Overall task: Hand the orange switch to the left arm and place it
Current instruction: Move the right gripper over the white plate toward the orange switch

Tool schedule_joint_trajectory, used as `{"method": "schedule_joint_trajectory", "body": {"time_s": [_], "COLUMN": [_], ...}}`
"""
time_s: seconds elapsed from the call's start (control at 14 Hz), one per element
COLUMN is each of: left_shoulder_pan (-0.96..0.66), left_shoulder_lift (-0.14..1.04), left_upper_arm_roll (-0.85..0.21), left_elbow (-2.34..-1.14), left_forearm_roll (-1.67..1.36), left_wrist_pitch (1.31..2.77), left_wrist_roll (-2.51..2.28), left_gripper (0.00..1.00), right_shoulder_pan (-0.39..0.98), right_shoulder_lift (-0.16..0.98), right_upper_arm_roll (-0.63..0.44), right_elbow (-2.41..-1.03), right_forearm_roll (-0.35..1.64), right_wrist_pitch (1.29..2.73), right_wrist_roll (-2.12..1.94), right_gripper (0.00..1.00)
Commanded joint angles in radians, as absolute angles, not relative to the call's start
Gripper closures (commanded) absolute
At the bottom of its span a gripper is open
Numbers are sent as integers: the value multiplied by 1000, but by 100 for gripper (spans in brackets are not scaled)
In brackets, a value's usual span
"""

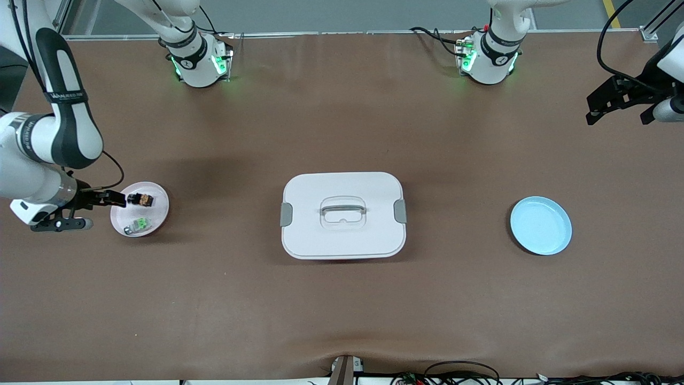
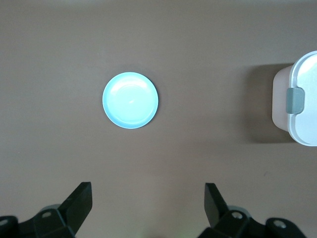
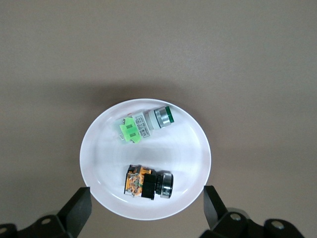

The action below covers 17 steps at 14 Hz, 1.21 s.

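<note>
Orange switch [image 3: 147, 182] on white plate [image 3: 96, 148]: small, light, rigid, likely slippery, best pinched across black body; right end effector [image 3: 146, 210] spread above, left end effector [image 2: 148, 203] spread over desk [image 1: 342, 299]

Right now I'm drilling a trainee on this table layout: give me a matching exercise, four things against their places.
Things:
1. orange switch
2. box
3. blue plate
4. left gripper

Places:
A. mid-table, between the two plates
B. empty, toward the left arm's end
C. on the white plate, beside the green part
D. open, up over the table near the blue plate

Pairs: 1-C, 2-A, 3-B, 4-D
</note>
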<state>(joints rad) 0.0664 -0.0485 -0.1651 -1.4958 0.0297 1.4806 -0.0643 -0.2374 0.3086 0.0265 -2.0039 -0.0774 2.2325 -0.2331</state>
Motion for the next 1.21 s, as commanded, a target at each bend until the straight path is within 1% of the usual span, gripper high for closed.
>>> {"method": "schedule_joint_trajectory", "body": {"time_s": [0.0, 0.28, 0.71, 1.14], "left_shoulder_pan": [72, 72, 72, 74], "left_shoulder_lift": [-51, -51, -52, -58], "left_upper_arm_roll": [-164, -163, -164, -161], "left_elbow": [-1480, -1480, -1483, -1474], "left_forearm_roll": [8, 8, 9, 8], "left_wrist_pitch": [1463, 1462, 1448, 1420], "left_wrist_roll": [-48, -51, -57, -45], "left_gripper": [0, 0, 0, 0], "right_shoulder_pan": [-262, -285, -285, -284], "right_shoulder_lift": [293, 307, 353, 402], "right_upper_arm_roll": [38, 38, 38, 38], "right_elbow": [-2071, -2154, -2155, -2160], "right_forearm_roll": [-86, -86, -86, -86], "right_wrist_pitch": [2292, 2396, 2405, 2456], "right_wrist_roll": [-233, -232, -202, -189], "right_gripper": [0, 0, 0, 0]}}
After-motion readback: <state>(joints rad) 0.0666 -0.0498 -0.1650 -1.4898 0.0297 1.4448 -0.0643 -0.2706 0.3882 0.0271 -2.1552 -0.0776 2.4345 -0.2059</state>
